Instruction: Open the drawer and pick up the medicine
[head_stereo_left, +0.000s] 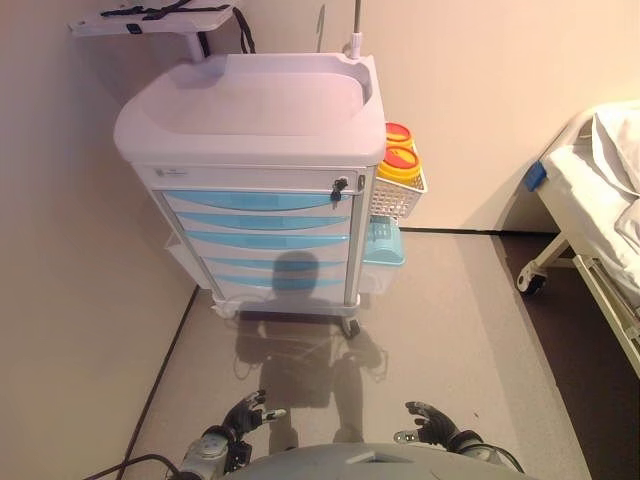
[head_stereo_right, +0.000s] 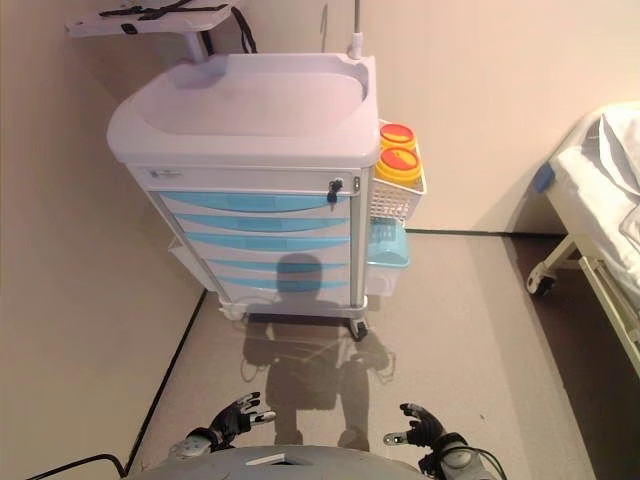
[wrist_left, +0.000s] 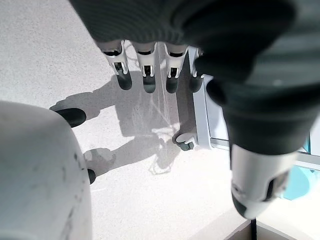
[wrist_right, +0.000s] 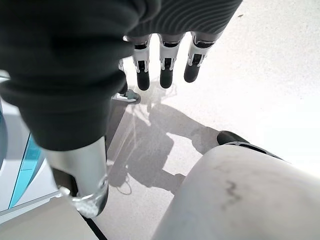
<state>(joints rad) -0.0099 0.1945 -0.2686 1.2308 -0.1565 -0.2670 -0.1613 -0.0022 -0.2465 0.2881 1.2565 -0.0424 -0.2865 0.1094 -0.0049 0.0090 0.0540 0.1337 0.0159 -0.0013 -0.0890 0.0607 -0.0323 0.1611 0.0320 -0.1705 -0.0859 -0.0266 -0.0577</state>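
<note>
Against the wall stands the cart (head_stereo_left: 260, 170), its blue drawers (head_stereo_left: 262, 232) all pushed in — nothing opened yet, so the medicine, presumably inside one of them, cannot be seen. Well short of the cart, low over the floor, the left robot hand (head_stereo_left: 245, 413) and right robot hand (head_stereo_left: 428, 422) hang with fingers loosely spread, holding nothing — a resting pose, I'd judge, before any reach. On the cart's right side a white basket (head_stereo_left: 398, 190) carries two yellow tubs (head_stereo_left: 398, 158) with red lids. A bed (head_stereo_left: 600, 190) stands well off to the cart's right.
</note>
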